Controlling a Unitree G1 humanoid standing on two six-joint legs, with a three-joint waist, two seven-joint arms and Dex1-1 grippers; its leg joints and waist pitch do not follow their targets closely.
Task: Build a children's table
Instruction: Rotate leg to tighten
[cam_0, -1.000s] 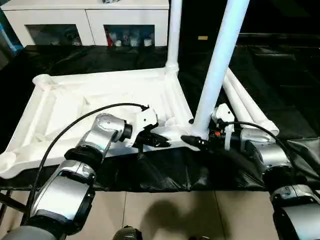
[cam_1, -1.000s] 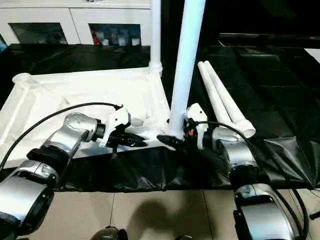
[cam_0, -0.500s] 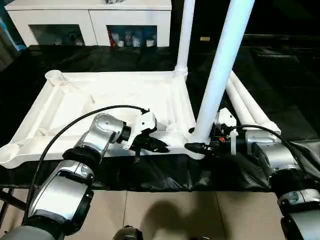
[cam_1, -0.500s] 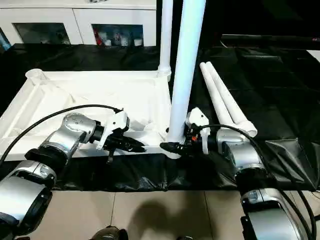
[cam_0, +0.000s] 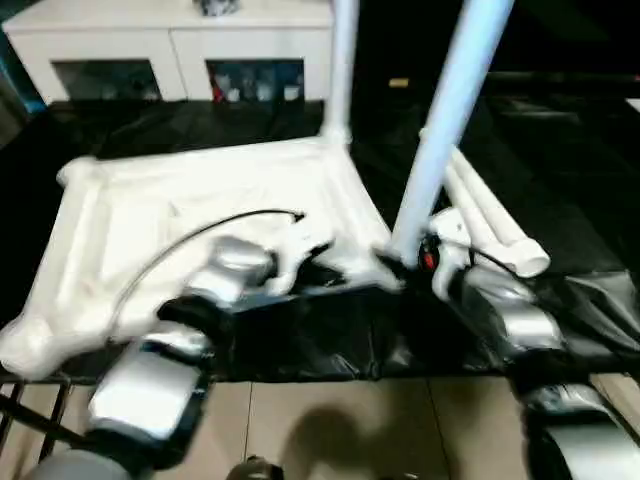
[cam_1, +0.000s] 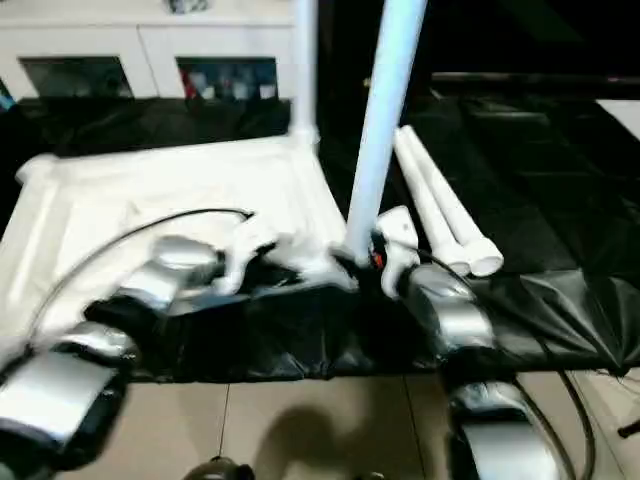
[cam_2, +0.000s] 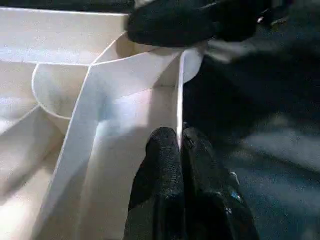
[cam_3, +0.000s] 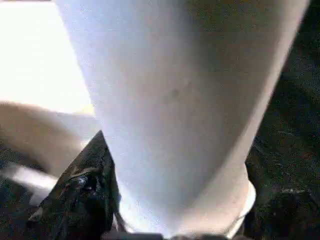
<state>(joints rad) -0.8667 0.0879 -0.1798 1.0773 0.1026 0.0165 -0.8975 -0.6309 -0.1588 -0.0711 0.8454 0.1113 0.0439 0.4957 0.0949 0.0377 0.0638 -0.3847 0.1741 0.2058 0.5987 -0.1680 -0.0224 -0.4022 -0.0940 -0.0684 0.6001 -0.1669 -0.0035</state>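
Still tilted now, the second leg (cam_0: 440, 150) stays pinched by the right tool (cam_0: 412, 262) at the table top (cam_0: 200, 200)'s near corner socket while the left tool (cam_2: 180, 150) clamps its rim — next, straighten and press home.

A black sheet (cam_0: 560, 150) covers the tabletop, wrinkled and hanging over the near edge. Behind it stands a white cabinet (cam_0: 180, 45) with glass doors; small items, some red and white, sit blurred behind the glass (cam_0: 245, 80). A small tan object (cam_0: 400, 83) lies far back on the sheet. Beige floor tiles (cam_0: 330, 430) show below, crossed by a shadow.
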